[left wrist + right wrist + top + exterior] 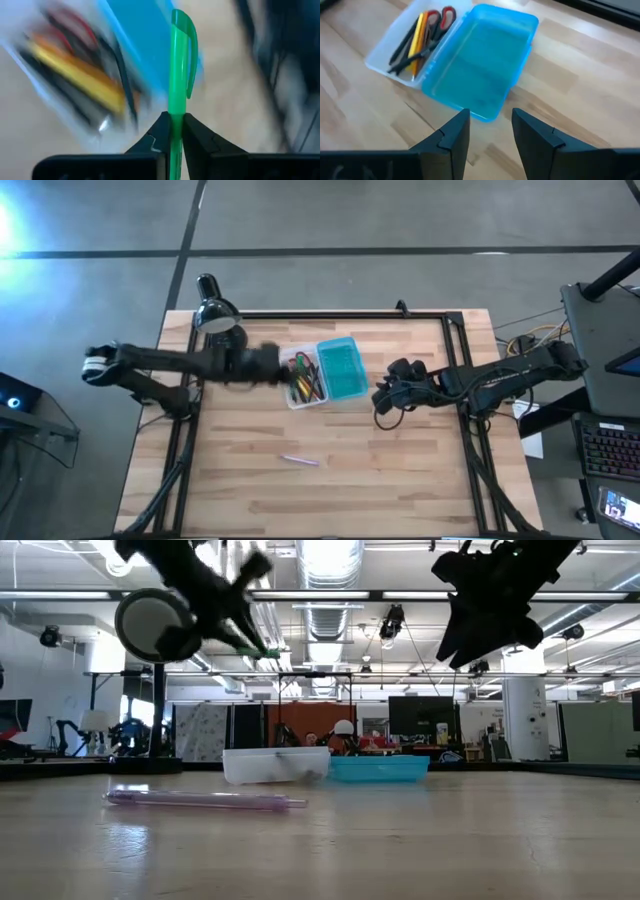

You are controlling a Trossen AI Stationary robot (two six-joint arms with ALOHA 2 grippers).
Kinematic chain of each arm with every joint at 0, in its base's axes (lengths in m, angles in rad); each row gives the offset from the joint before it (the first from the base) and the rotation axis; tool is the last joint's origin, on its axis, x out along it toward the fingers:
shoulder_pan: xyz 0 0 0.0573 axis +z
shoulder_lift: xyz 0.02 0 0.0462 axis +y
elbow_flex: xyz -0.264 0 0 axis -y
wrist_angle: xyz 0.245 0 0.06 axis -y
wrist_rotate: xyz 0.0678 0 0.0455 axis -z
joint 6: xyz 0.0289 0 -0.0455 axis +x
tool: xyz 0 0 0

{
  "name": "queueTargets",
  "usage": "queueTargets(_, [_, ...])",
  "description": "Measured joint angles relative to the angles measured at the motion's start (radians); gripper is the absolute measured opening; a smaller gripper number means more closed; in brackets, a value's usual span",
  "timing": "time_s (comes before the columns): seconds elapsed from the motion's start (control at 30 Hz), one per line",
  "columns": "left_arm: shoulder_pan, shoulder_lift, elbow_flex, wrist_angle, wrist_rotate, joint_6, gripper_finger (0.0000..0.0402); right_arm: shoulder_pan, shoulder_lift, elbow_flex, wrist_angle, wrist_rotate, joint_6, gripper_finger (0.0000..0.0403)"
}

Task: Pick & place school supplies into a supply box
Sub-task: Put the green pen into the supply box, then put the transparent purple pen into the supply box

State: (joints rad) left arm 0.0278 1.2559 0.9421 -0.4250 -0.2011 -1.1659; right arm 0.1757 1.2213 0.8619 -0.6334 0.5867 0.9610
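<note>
On the pale wooden table (400, 470), the clear tray (297, 398) is part-filled; a bright green marker (178, 75) is pinched by the left gripper (172, 131) at its nine o'clock; the right gripper (491, 131) is spread empty; a pinkish stick (300, 460) is left.

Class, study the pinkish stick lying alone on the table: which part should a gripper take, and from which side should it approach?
Grip the pinkish stick at mid-length, from straight above, fingers across its thin width. It lies flat on the bare table, apart from the supply box, so probably nothing blocks a top-down approach.
</note>
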Motion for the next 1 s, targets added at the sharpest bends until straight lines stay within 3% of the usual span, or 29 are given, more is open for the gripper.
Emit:
queueTargets(0.13, [0.200,0.022,-0.107,0.200,0.001,-0.100,0.0013,0.001,0.004,0.000,0.024,0.009,0.012,0.0136])
queueTargets(0.27, [0.280,0.119,-0.181,0.434,0.210,-0.145,0.0046,0.001,0.005,0.000,0.030,0.012,0.010,0.0136])
queueTargets(0.4, [0.278,0.227,-0.199,0.417,0.233,-0.108,0.0075,0.001,0.005,0.000,0.032,0.012,0.010,0.0136])
queueTargets(0.53, [0.276,0.227,-0.187,0.366,0.259,-0.034,0.0085,0.000,0.005,0.000,0.059,-0.050,-0.089,0.0136])
queueTargets(0.67, [0.206,0.097,-0.163,0.364,0.270,0.237,0.0087,-0.009,0.033,0.000,0.191,-0.309,-0.391,0.0136])
queueTargets(0.8, [0.073,-0.067,-0.144,0.281,0.258,0.462,0.0087,-0.051,0.131,0.000,0.314,-0.503,-0.438,0.0136])
queueTargets(0.9, [-0.033,-0.162,-0.144,0.145,0.241,0.454,0.0087,-0.058,0.242,0.008,0.433,-0.639,-0.446,0.0137])
queueTargets(1.0, [-0.130,-0.237,-0.144,0.020,0.154,0.348,0.0087,-0.020,0.355,0.071,0.511,-0.668,-0.511,0.0137])
